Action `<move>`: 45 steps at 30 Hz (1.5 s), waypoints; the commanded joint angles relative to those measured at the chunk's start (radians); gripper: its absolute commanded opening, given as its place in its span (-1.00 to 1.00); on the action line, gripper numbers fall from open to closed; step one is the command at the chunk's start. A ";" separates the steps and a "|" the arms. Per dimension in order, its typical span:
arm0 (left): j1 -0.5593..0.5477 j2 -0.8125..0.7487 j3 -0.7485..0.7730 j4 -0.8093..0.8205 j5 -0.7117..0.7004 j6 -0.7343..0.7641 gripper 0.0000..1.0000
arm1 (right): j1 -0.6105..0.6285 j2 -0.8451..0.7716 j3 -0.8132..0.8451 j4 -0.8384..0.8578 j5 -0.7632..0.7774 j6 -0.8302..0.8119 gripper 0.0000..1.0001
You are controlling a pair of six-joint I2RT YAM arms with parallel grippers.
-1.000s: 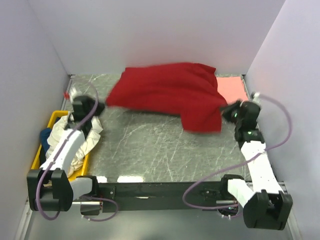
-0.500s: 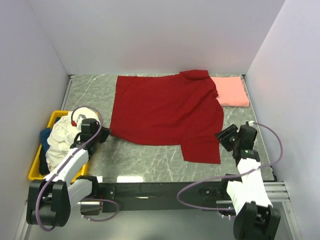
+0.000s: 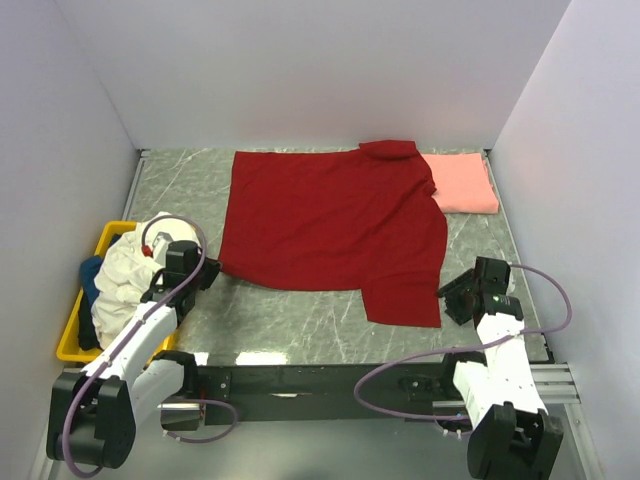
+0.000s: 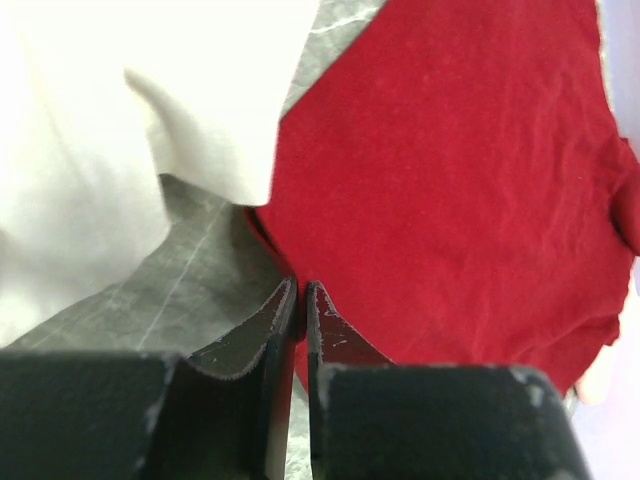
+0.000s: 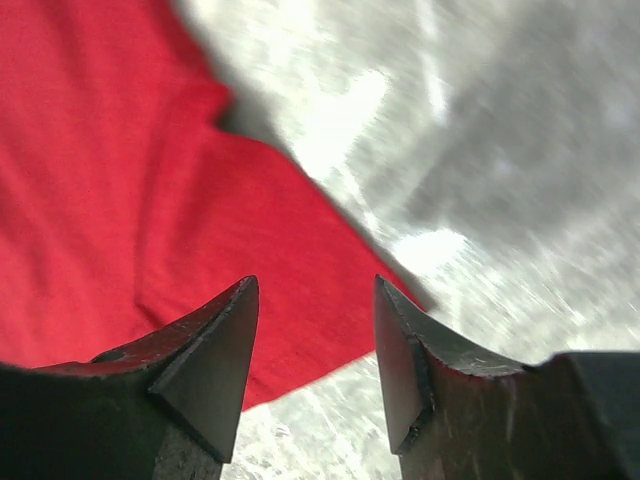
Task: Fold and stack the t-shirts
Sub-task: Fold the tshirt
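1. The dark red t-shirt (image 3: 330,225), which hung bunched between both tools a second ago, now lies spread flat on the worktop (image 3: 290,315), its collar at the far right.
2. The left tool (image 3: 205,272) still holds the shirt and has drawn back to the near side. Its jaws are all but shut on the red cloth, at the shirt's near-left corner.
3. The right tool (image 3: 452,297) has released and pulled nearer. Its jaws are wide apart and empty, beside the near-right flap.
4. The salmon-pink t-shirt (image 3: 462,185) stays folded at the far right, against the red one's edge.
5. The cream-white t-shirt (image 3: 125,275) is heaped in the yellow bin (image 3: 72,335) at the left.
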 commanded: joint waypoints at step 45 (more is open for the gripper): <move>-0.023 -0.009 0.069 -0.162 -0.126 -0.028 -0.99 | -0.003 -0.121 0.184 -0.244 -0.007 -0.026 -1.00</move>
